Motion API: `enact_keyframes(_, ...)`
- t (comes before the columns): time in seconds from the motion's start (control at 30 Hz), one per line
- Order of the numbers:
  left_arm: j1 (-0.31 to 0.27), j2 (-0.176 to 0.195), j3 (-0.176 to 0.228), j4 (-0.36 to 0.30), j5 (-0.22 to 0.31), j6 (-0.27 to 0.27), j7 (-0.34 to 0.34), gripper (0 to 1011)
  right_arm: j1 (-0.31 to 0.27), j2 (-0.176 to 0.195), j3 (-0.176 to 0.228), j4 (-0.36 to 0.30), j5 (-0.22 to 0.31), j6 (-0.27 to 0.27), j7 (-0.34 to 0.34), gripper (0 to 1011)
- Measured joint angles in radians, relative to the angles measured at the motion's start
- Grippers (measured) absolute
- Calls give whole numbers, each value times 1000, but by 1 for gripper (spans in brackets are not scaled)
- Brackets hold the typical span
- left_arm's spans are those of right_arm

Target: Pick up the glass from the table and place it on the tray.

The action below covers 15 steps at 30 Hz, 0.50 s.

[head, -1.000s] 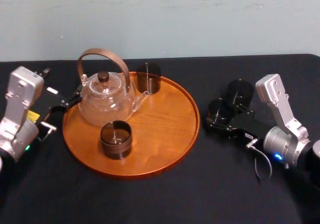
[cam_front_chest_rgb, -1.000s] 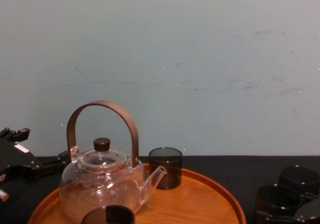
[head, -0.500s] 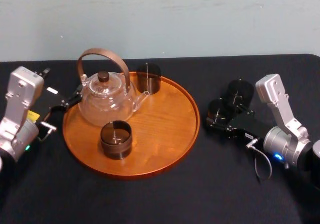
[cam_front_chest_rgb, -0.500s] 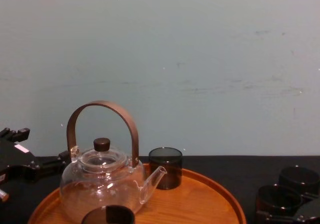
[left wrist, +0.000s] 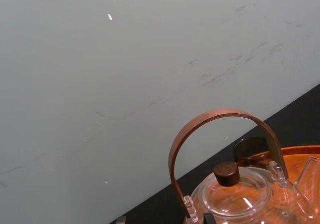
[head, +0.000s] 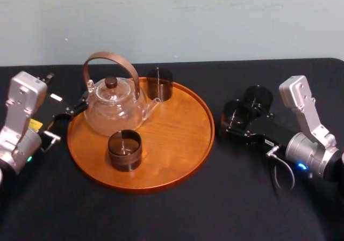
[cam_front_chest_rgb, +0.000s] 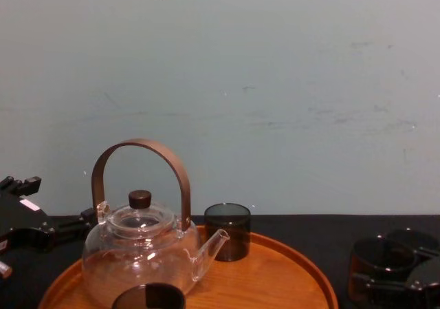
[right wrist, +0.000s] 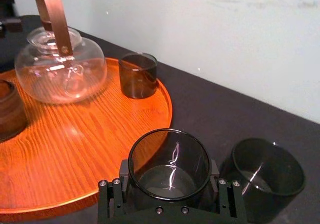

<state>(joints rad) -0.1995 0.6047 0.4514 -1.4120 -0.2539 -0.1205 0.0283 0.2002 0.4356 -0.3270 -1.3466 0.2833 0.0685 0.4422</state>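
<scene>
Lift step: right pincer pinches the glass by its sides, lifted just off the worktop, just right of the tray; next, lift clear of the rim and carry it left onto bare tray; left pincer parked at the tray's left edge.

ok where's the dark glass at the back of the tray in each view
Head view: the dark glass at the tray's far rim, right of the teapot.
Chest view: the dark glass low centre, right of the teapot's spout.
Left wrist view: the dark glass behind the teapot's handle.
Right wrist view: the dark glass beside the teapot, beyond the right gripper and its held glass.
Shared landmark: the teapot.
</scene>
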Motion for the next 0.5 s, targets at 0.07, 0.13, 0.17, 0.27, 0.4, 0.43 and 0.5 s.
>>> enact_keyframes(0.07, 0, 0, 0, 0, 0, 0, 0, 1001, -4, 3, 1, -11, 1, 1, 0, 903)
enact_keyframes(0.13, 0, 0, 0, 0, 0, 0, 0, 1001, -7, 6, 1, -25, 2, 2, -2, 903)
enact_keyframes(0.17, 0, 0, 0, 0, 0, 0, 0, 1001, -8, 7, 1, -30, 2, 3, -2, 903)
enact_keyframes(0.27, 0, 0, 0, 0, 0, 0, 0, 1002, -11, 9, 0, -48, 3, 7, -3, 903)
enact_keyframes(0.4, 0, 0, 0, 0, 0, 0, 0, 1001, -10, 8, -10, -68, 2, 12, -2, 903)
enact_keyframes(0.43, 0, 0, 0, 0, 0, 0, 0, 1002, -8, 6, -15, -74, 2, 13, -1, 903)
enact_keyframes(0.5, 0, 0, 0, 0, 0, 0, 0, 1001, -5, 3, -22, -79, 1, 14, 1, 903)
